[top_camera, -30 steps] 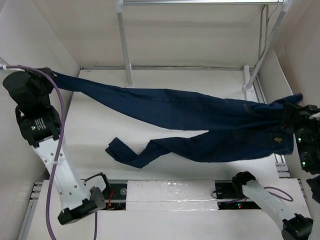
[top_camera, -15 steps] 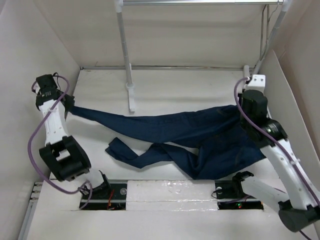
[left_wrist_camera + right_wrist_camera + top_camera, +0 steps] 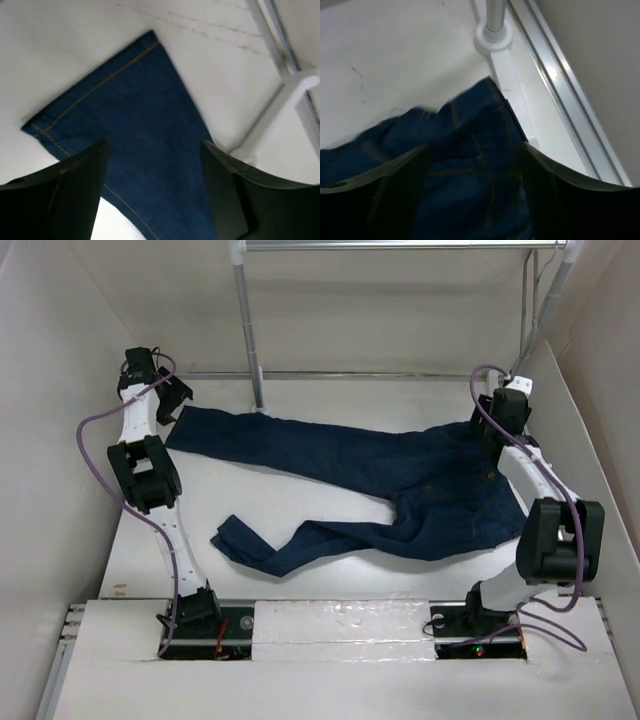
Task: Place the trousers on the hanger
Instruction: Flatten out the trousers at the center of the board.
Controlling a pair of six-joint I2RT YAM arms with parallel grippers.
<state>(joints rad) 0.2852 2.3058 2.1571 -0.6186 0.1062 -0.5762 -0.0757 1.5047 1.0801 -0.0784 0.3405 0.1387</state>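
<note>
At the far left, the left gripper (image 3: 154,165) is held low over the table (image 3: 330,400) with its jaws parted. Nothing is clamped, and the hem (image 3: 45,132) of one leg is seen lying flat beneath it.

The trousers (image 3: 400,470) are spread across the table. That leg is stretched towards the far-left corner, while the other leg (image 3: 300,540) is bent towards the near side, its cuff folded over.

At the right, the waistband (image 3: 470,115) lies under the right gripper (image 3: 475,155), which is likewise open and holds nothing. The waistband corner lies just beside a rack foot (image 3: 492,37).

A thin pale wire shape near the right end of the rail (image 3: 400,245) is taken to be the hanger (image 3: 523,315), though it is too slight to be sure.

The step in hand is judged to be a fresh grasp after laying out. It would be done well if:
- the bent leg were first drawn alongside the straight one, so both are carried as one band
- each grasp were taken squarely across a seam rather than at a corner — denim is stiff and slips from a shallow pinch
- the right fingers were kept off the rack foot
</note>
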